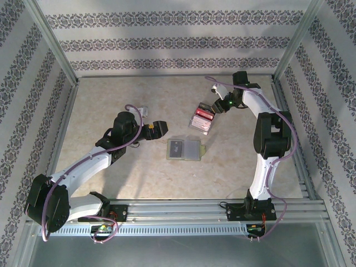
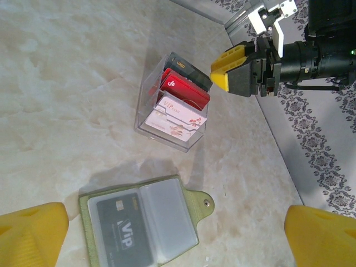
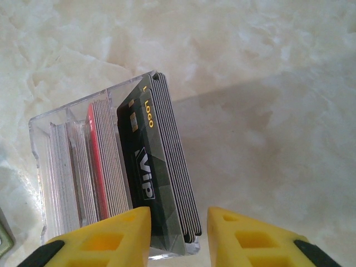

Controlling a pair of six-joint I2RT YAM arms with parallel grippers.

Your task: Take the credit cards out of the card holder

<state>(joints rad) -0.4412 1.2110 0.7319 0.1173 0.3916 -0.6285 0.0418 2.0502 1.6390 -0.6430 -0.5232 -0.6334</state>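
Progress, as I judge it: mostly done, not finished.

- The card holder (image 2: 194,199) lies spread open on the table (image 2: 67,83), pockets up, near my left arm.
- One dark card (image 2: 122,231) marked VIP sits in its left clear pocket. The right pocket looks empty. I cannot tell whether any card is tucked behind.
- That dark card looks like the remaining work.

Containers:
- A clear box (image 2: 147,108) stands on the table beyond the holder, apart from it. It holds the credit cards (image 2: 183,92) on edge.
- From the right wrist view the order is white cards (image 3: 58,167) at one end, red cards (image 3: 94,161) next and dark cards (image 3: 153,178) at the other end. Dividers separate white from red. I cannot make out a wall between red and dark.

End effectors:
- The right end effector (image 3: 179,217) is over the box. Its yellow fingers (image 3: 250,239) stand partly apart on either side of the top edge of the dark cards.
- A sliver of gap shows on one side, so I read it as not clamped on them.
- The left end effector (image 1: 158,129) is spread wide with nothing between its fingers, above the card holder.
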